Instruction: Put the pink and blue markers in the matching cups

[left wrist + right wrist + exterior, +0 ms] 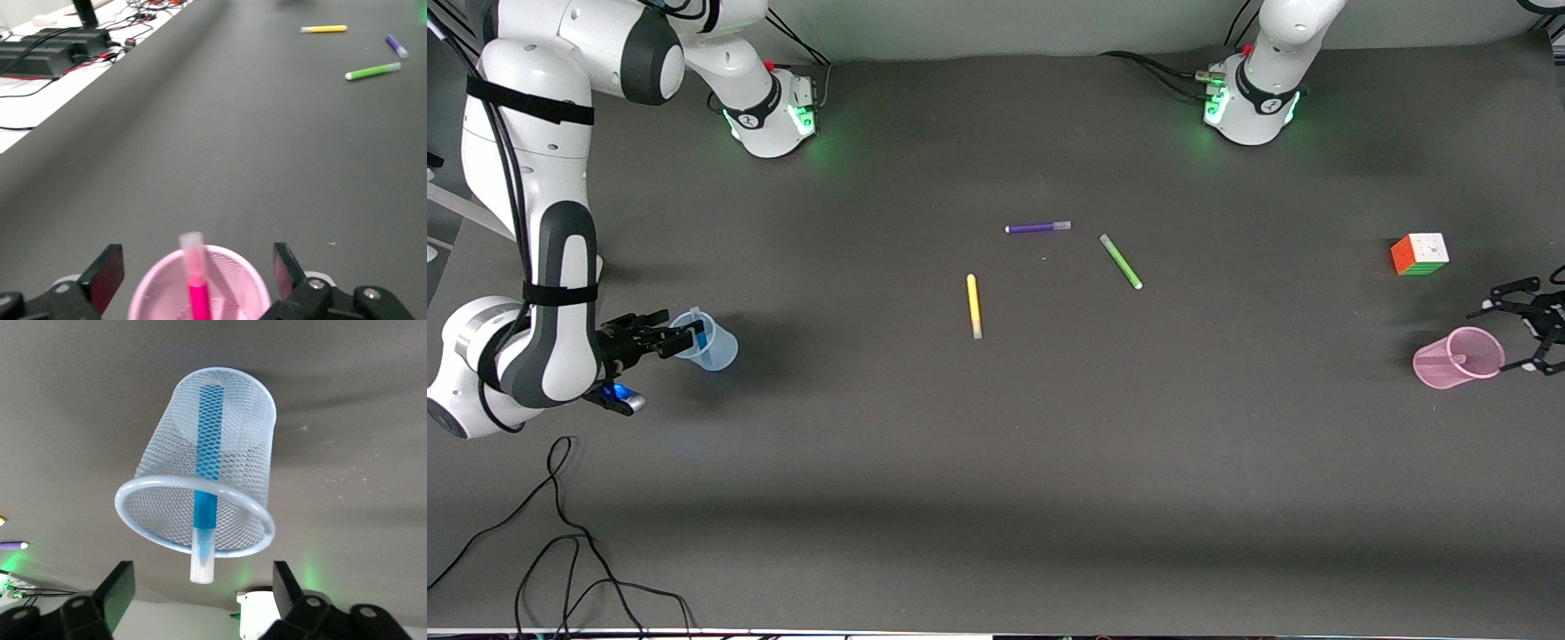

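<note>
The pale blue mesh cup (719,348) stands near the right arm's end of the table with the blue marker (704,339) upright in it. My right gripper (680,328) is open just beside the cup's rim, holding nothing. In the right wrist view the cup (240,420) holds the marker (209,453), cap end sticking out between the open jaws of the gripper (203,584). The pink mesh cup (1436,366) stands at the left arm's end with the pink marker (1458,359) in it. My left gripper (1519,327) is open beside it. The left wrist view shows the cup (247,283), the marker (199,297) and the gripper (197,265).
A yellow marker (974,306), a green marker (1120,261) and a purple marker (1038,228) lie mid-table. A colour cube (1419,254) sits farther from the front camera than the pink cup. Black cables (560,533) trail near the front edge at the right arm's end.
</note>
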